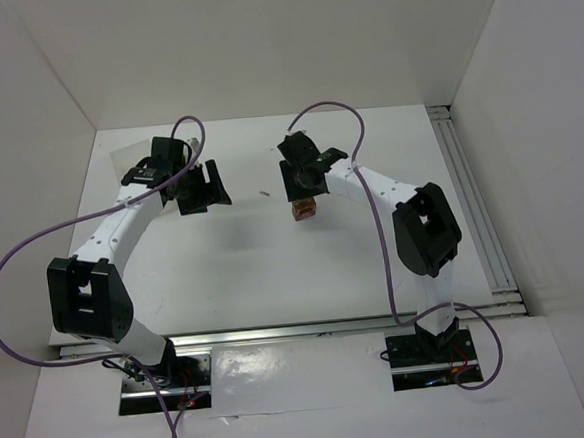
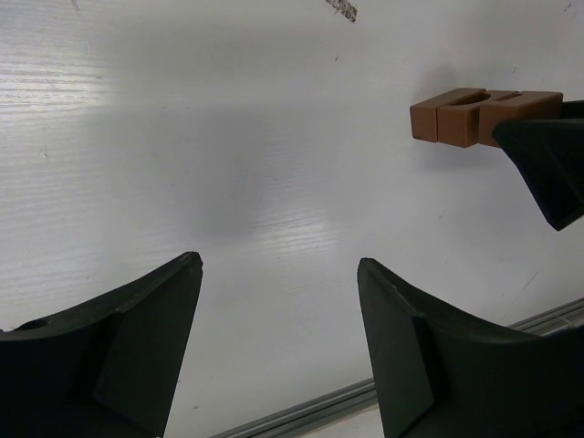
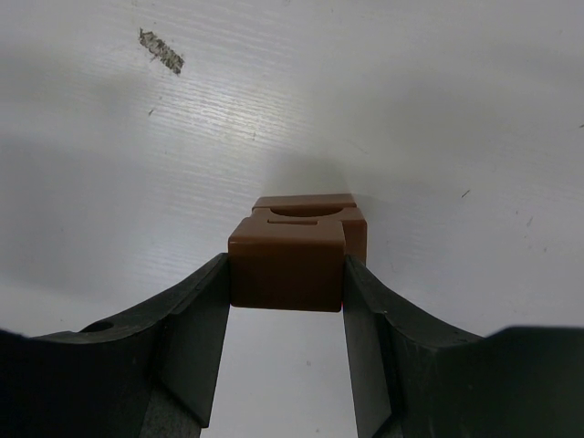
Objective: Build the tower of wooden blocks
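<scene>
Your right gripper pinches a wood block at frame centre, just over the tower, likely to align it. Your left gripper is spread and empty.

white table, kinda glossy with faint streaks. the only real stuff sitting on it is a little bunch of reddish-brown wood blocks around the middle, a bit right of centre, pressed up against each other. tiny greyish speck lies near them on the left, not touching. metal rail along the right edge.
</scene>
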Robot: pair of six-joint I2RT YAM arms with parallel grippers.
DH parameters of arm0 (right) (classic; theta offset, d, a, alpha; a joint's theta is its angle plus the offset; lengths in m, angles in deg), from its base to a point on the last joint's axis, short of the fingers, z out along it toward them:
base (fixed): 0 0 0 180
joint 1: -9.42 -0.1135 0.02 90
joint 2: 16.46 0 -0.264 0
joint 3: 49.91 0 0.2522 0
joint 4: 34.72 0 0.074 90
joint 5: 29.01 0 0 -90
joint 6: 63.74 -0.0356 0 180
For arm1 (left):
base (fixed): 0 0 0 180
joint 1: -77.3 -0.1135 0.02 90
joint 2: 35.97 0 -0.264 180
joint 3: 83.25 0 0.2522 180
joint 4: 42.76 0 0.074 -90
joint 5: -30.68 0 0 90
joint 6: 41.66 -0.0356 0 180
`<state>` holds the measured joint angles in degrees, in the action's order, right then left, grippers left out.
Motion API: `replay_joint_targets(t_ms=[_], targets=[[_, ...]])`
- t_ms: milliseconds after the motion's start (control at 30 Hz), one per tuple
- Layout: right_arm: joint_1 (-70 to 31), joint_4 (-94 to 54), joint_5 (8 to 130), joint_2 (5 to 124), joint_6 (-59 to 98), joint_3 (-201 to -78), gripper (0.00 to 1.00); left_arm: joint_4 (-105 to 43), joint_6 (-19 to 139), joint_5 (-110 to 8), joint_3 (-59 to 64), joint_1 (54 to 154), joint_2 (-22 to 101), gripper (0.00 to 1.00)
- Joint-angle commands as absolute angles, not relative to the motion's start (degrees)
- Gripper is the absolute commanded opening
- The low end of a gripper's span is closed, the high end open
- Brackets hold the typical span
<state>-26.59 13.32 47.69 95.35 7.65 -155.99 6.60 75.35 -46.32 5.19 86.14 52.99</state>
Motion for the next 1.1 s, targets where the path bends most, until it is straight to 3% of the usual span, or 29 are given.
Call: replay_joint_targets(t_ms=[0,1067], targets=[[-27.2,14.2,46.6,95.9,7.0,-158.3,0.44,6.5,74.6,-46.5,5.9,86.4,50.9,0.81],[-27.2,14.7,45.0,95.9,7.0,-156.2,0.44,6.5,74.6,-46.0,5.9,86.4,50.9,0.81]])
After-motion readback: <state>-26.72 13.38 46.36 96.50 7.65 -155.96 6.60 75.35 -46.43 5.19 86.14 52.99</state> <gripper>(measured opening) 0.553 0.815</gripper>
